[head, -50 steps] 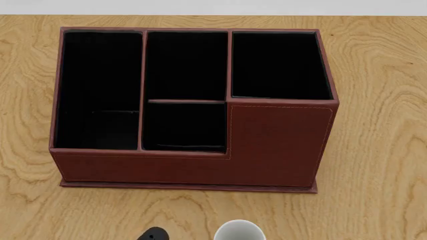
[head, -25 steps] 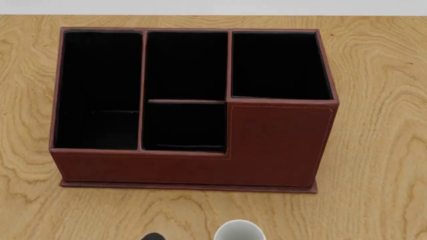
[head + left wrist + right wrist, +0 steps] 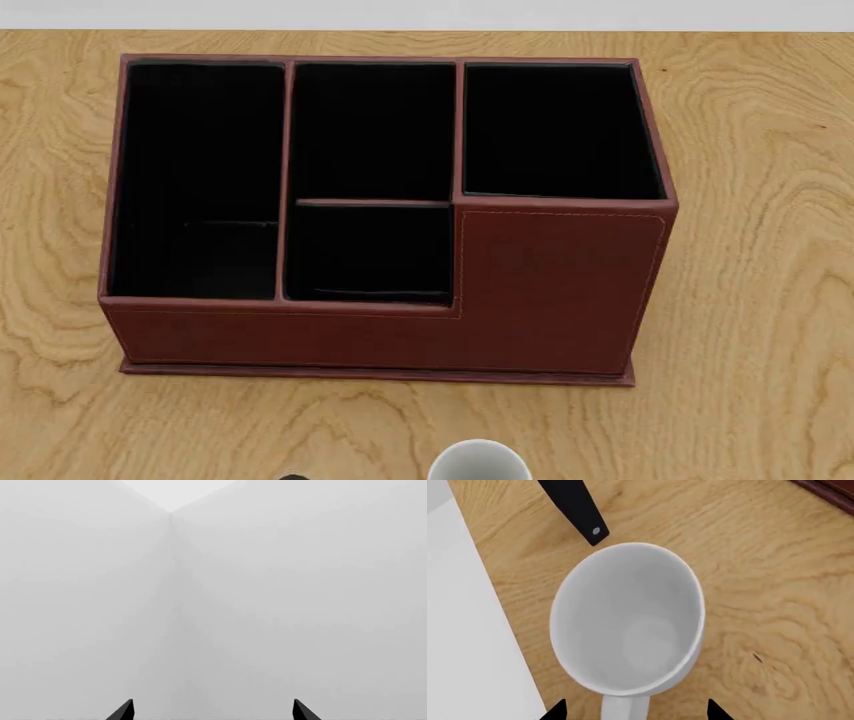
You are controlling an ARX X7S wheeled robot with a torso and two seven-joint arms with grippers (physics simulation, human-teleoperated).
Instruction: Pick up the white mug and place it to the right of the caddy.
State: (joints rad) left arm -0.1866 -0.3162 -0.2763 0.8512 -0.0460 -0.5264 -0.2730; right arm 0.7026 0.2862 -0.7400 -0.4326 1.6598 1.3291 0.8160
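Nearest:
White mug: the white mug (image 3: 627, 617) stands upright on the worktop (image 3: 760, 590), close to its near edge, handle pointing at the right wrist camera; in the head view only its rim (image 3: 479, 460) shows.
Right hand: the right hand (image 3: 637, 712) hovers by the mug's handle, fingertips spread wide, holding nothing (a dark bar lies beyond the mug).
Left hand: the left hand (image 3: 212, 711) faces blank grey walls, fingers parted, empty.
Room: bare wood between mug and caddy, and right of it.
Farthest: the caddy (image 3: 387, 215).
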